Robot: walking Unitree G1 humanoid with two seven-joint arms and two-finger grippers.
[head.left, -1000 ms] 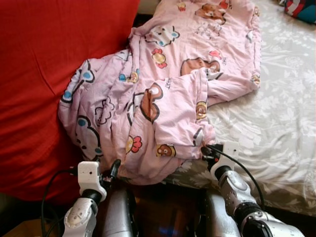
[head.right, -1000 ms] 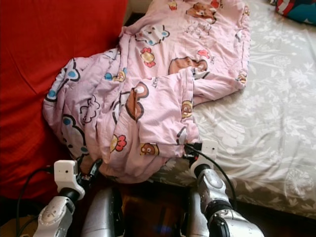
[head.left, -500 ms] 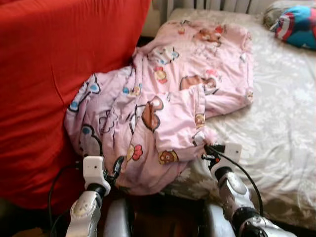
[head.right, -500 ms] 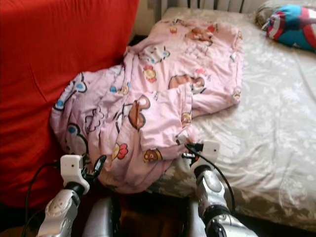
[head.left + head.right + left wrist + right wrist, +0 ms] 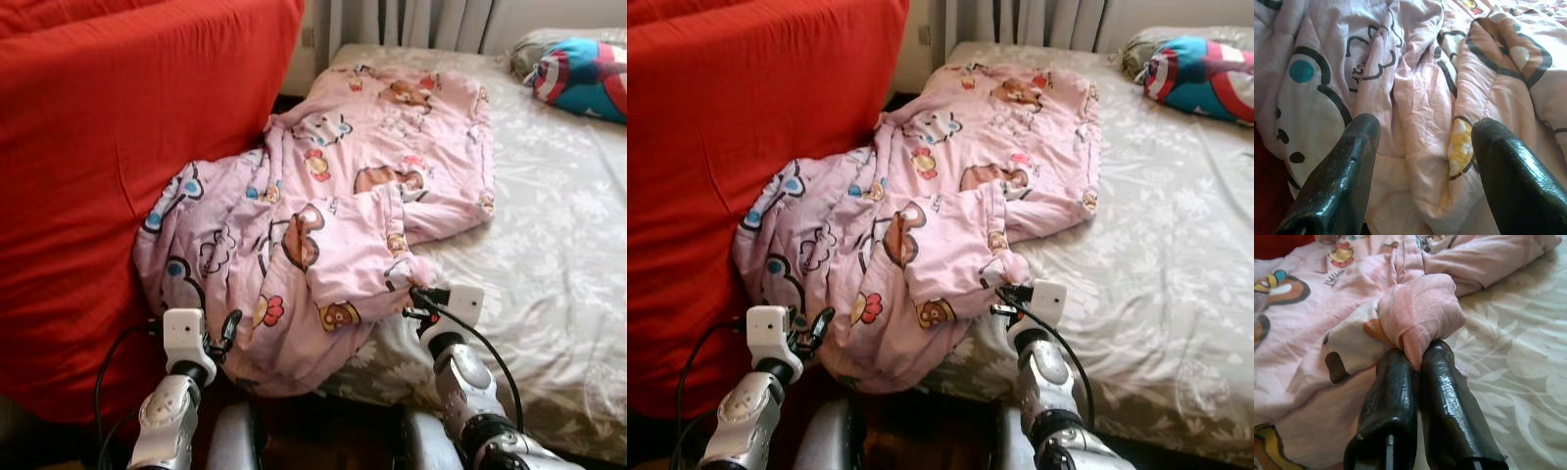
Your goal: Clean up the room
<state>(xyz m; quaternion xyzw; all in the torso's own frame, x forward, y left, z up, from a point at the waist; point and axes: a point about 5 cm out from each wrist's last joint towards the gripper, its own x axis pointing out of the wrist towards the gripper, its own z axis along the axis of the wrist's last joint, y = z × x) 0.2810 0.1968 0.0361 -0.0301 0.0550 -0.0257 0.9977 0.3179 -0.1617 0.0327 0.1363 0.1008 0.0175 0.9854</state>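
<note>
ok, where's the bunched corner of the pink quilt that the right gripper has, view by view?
Left eye view: bunched quilt corner just above the right gripper, at the bed's near edge.
Right eye view: same spot, lower middle.
Left wrist view: not identifiable; quilt folds between the open left gripper fingers.
Right wrist view: pink wad pinched at the fingertips.
Shared landmark: the grey floral bedsheet.
</note>
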